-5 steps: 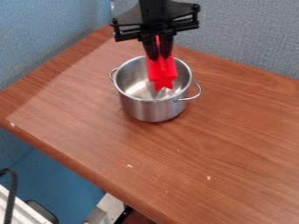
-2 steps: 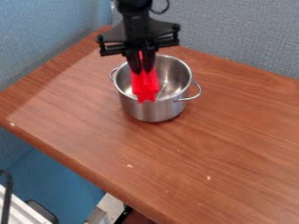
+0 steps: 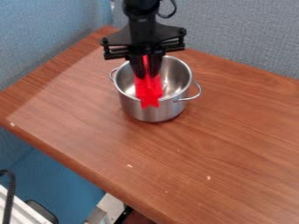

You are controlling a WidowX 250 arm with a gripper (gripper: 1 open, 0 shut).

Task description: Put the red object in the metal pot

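A bright red object (image 3: 147,84), long and narrow, hangs nearly upright from the gripper over the front rim of a small shiny metal pot (image 3: 156,91) on a brown wooden counter (image 3: 163,162). Its lower end hides part of the pot's front rim and front wall. Compared with a second ago, the red object hangs straighter and nearer the pot's left side, and the black gripper (image 3: 146,58) sits a little further left. The object's top rises between the jaws directly above the pot; they pinch it.
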